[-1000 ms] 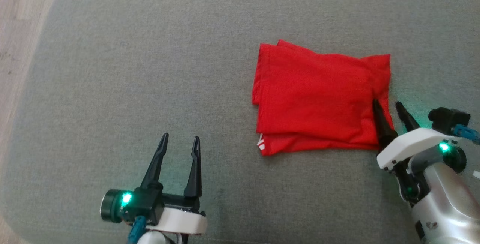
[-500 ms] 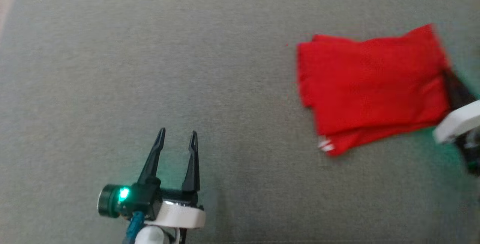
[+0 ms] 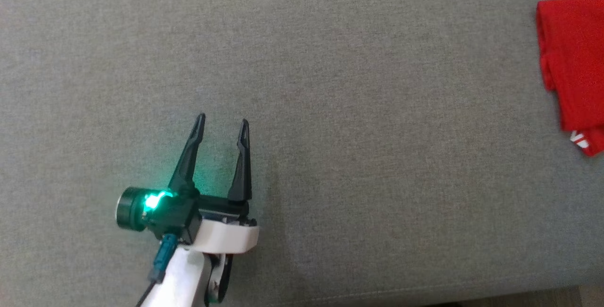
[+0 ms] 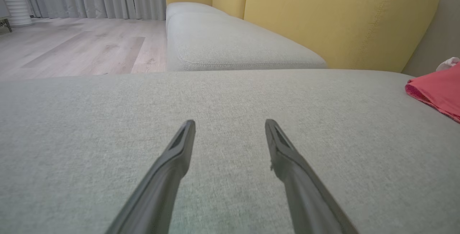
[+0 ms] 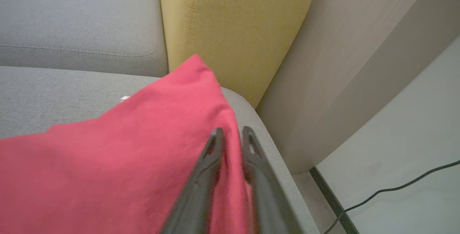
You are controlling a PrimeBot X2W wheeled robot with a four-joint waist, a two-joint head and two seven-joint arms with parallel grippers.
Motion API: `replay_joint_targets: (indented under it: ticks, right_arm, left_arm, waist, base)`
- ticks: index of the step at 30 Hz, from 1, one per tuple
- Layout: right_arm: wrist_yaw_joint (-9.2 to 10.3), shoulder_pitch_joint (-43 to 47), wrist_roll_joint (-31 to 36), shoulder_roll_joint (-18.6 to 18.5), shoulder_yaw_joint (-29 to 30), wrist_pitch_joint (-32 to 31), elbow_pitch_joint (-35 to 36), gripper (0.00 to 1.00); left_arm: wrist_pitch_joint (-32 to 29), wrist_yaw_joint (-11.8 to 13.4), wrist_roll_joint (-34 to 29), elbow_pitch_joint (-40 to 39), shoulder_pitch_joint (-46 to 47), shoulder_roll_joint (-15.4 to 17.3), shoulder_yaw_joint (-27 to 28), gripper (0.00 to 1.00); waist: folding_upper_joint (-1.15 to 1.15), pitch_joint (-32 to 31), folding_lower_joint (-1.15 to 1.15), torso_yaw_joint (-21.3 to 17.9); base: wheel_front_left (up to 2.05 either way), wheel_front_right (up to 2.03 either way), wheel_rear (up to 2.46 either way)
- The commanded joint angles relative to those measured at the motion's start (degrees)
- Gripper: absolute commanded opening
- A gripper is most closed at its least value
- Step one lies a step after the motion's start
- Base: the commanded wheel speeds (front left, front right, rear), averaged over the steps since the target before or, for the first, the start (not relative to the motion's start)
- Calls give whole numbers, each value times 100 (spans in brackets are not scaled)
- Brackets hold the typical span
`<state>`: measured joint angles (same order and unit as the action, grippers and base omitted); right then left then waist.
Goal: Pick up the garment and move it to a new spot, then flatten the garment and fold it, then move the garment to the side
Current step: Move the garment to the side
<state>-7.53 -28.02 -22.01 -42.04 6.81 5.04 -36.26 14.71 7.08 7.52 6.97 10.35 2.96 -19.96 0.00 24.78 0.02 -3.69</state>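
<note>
Garment (image 5: pixel 107 162) is already folded and lies at the far right end of the sofa seat (image 3: pixel 377 109). R end effector (image 5: pixel 231 133) is narrow, pinching its edge. L end effector (image 3: pixel 223 119) is wide and empty, mid-seat. Left to do, prob.: finish the side move, release.

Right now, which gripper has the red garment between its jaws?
The right gripper: jaws pinch the edge of the red garment. The left gripper stands open over the grey seat cushion, clear of it.
</note>
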Motion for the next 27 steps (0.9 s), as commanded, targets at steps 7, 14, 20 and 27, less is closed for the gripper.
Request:
replay_joint_targets:
  ticks: [7, 14, 20, 27]
  right_arm:
    - [4, 611, 528, 845, 141, 155, 518, 100]
    - [4, 1786, 769, 2463, -521, 600, 1288, 100]
    - [4, 2718, 727, 3244, -1192, 982, 1766, 100]
    - [4, 3455, 1372, 3764, -1040, 994, 2903, 100]
  left_arm:
    - [29, -29, 296, -204, -37, -8, 242, 100]
    - [29, -112, 672, -208, -465, -8, 219, 100]
    - [29, -8, 754, -123, -999, -8, 215, 100]
    - [29, 99, 526, -292, -1484, -8, 450, 100]
  waist:
    - [0, -652, -2, 98]
    - [0, -1825, -2, 288]
    - [0, -2641, -2, 405]
    - [0, -2966, -2, 468]
  base:
    - [0, 0, 0]
    - [0, 0, 0]
    - [0, 0, 0]
    - [0, 0, 0]
